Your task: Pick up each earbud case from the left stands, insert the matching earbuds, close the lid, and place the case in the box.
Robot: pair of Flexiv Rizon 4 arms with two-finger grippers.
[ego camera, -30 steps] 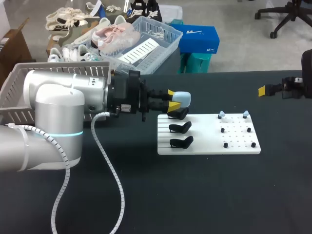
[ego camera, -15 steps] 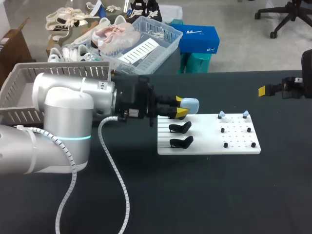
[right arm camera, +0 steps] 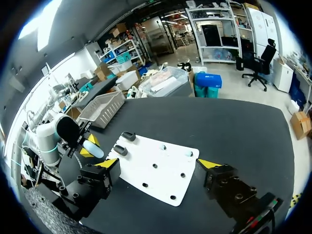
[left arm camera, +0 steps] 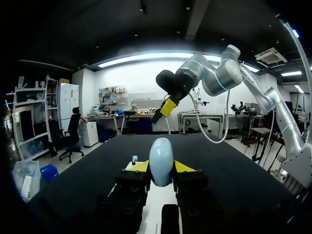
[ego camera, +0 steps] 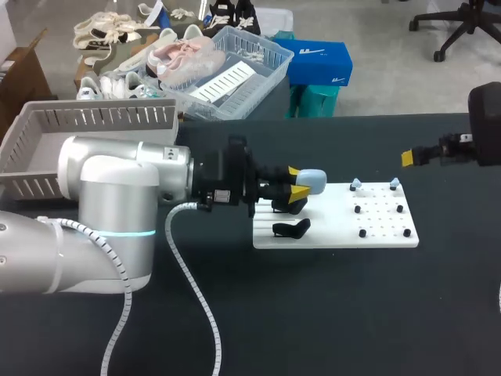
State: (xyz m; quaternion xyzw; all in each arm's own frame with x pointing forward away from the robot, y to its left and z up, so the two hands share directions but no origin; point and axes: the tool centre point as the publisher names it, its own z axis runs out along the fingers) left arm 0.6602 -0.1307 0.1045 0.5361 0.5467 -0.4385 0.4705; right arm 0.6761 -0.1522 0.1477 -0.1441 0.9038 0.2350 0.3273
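One pale-blue earbud case (ego camera: 311,181) sits clamped between the left hand's (ego camera: 297,182) fingers just above the black stands (ego camera: 291,229) on the white board (ego camera: 337,227), so pick-up looks done; next, the wide-open, empty right hand (right arm camera: 158,165) probably must reach to the held case.

Left arm (ego camera: 109,211) comes in from the left, wrist horizontal, pointing across toward the right. Left gripper (ego camera: 296,182) level, both yellow tips clamped on a pale blue earbud case (left arm camera: 161,158). Right arm (ego camera: 485,125) at the right edge, raised. Right gripper (right arm camera: 160,165) fingers spread wide apart.
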